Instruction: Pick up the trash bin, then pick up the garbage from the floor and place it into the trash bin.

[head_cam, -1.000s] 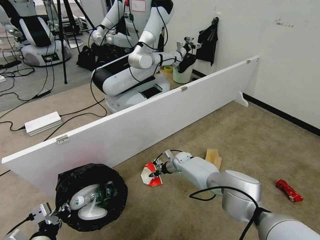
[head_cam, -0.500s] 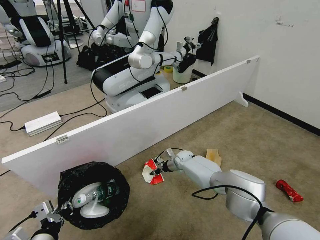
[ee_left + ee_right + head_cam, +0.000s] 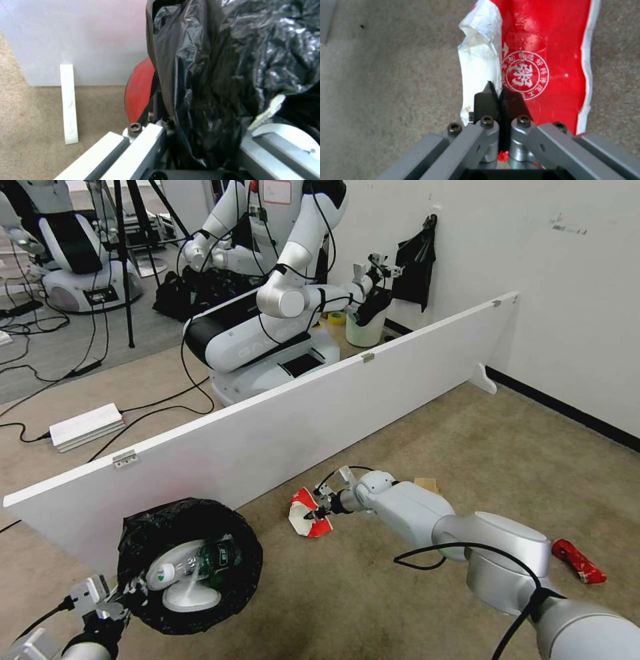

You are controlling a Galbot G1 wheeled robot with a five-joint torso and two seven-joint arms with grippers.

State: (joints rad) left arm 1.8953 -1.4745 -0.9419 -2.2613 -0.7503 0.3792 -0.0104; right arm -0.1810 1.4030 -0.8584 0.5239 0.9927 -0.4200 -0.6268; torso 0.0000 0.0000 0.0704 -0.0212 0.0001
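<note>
The right pincer (image 3: 317, 511), clamped on the flattened paper cup (image 3: 305, 513), has lifted it slightly off the carpet; that thin edge grip could slip. The left pincer (image 3: 123, 600) grips the trash bin (image 3: 190, 563) rim

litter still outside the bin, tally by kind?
Crushed red-and-white paper cup, pinched in the right tool: 1
Tan paper bag, on the carpet behind the right arm: 1
Crushed red can, on the carpet: 1
Total: 3
Not counted: what is inside the round red trash bin with black plastic liner, held at its rim by the left tool.
</note>
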